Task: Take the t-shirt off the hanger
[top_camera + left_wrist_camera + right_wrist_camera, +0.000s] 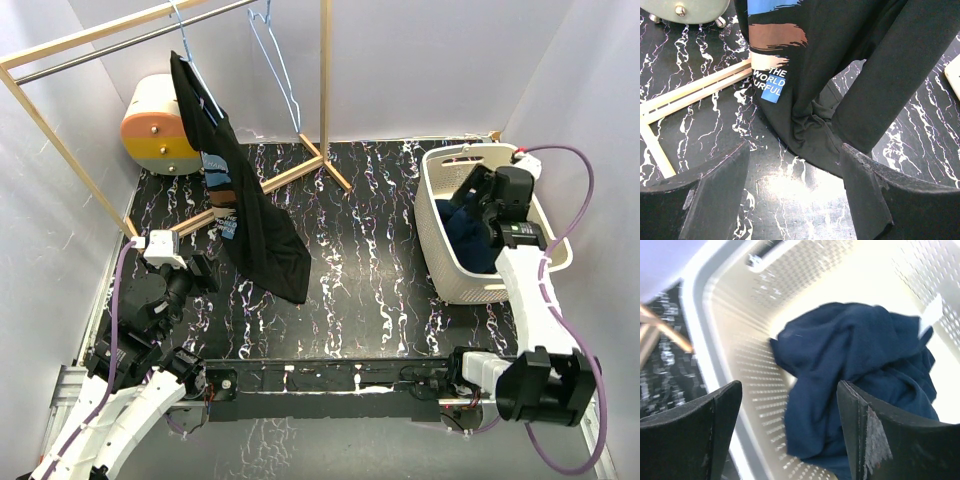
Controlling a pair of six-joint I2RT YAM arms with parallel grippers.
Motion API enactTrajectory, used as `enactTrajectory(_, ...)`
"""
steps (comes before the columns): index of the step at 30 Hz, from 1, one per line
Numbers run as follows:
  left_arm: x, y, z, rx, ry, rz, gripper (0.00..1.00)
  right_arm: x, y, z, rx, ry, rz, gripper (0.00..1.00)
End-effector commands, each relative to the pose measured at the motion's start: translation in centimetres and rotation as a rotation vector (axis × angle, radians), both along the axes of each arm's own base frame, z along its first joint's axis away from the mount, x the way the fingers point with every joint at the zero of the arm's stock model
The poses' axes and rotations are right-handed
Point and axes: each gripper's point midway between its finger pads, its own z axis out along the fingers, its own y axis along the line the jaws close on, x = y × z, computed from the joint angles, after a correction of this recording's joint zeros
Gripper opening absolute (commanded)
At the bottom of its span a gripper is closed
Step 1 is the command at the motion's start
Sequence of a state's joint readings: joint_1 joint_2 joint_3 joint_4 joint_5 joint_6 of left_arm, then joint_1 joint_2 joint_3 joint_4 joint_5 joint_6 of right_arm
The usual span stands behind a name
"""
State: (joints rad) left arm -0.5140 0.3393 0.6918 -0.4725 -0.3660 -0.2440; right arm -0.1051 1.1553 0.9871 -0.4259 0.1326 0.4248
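Note:
A black t-shirt [255,215] with a blue, brown and white print hangs on a blue wire hanger [192,50] from the rack's rail, its hem draped on the black marbled table. In the left wrist view the shirt [840,75] hangs just ahead of my fingers. My left gripper [200,272] is open and empty, well above the table left of the hem; it also shows in the left wrist view [795,192]. My right gripper [470,195] is open and empty over the basket; it also shows in the right wrist view [790,435].
A white perforated basket [435,215] at the right holds a dark blue garment [855,375]. A second, bare blue hanger [275,60] hangs on the wooden rack [325,80]. The rack's base bars [695,92] lie on the table. A cream, orange and yellow drum [160,125] stands at the back left.

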Motion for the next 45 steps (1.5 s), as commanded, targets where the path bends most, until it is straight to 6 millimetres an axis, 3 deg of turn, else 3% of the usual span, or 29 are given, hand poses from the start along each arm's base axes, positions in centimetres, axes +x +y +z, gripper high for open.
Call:
enactTrajectory(1,0.2,0.0,0.0,0.006,0.001,0.003,0.71,0.3,3.2,12.3,-0.003,-0.329,0.196,0.77)
enactTrajectory(6,0.3,-0.1,0.0,0.007,0.001,0.0,0.71,-2.4,12.1,21.2,0.142,-0.566,0.662,0.56)
enactTrajectory(8,0.3,0.0,-0.1,0.01,0.004,0.003,0.71,-3.5,15.8,23.8,0.178,-0.608,0.807,0.48)
enactTrajectory(12,0.3,0.2,-0.1,0.01,0.006,0.014,0.71,-5.6,25.1,27.5,0.131,-0.613,1.027,0.31)
enactTrajectory(15,0.3,0.3,-0.1,0.013,0.006,0.024,0.71,-5.7,30.2,28.8,0.102,-0.578,1.139,0.18)
enactTrajectory(16,0.3,0.4,-0.1,0.013,0.006,0.026,0.71,-6.2,31.8,30.5,0.09,-0.597,1.176,0.16)
enactTrajectory(19,0.3,0.6,-0.1,0.015,0.008,0.036,0.71,-6.8,37.5,30.8,0.03,-0.563,1.251,0.16)
enactTrajectory(20,0.2,0.7,-0.1,0.015,0.008,0.041,0.71,-6.5,38.9,30.9,0.008,-0.563,1.245,0.21)
enactTrajectory(22,0.2,0.8,-0.2,0.016,0.01,0.048,0.71,-5.7,41.5,31.1,-0.023,-0.579,1.221,0.41)
enactTrajectory(24,0.2,0.9,-0.1,0.014,0.007,0.052,0.71,-5.0,43.1,31.4,-0.044,-0.614,1.188,0.52)
enactTrajectory(27,0.1,1.0,-0.1,0.013,0.005,0.057,0.71,-4.2,44.7,31.7,-0.051,-0.668,1.141,0.58)
enactTrajectory(32,0.1,1.0,0.0,0.012,0.004,0.059,0.71,-2.8,46.5,31.8,-0.065,-0.705,1.068,0.58)
enactTrajectory(45,0.0,1.3,0.1,0.008,-0.002,0.071,0.71,0.6,49.0,28.8,-0.117,-0.699,1.009,0.53)
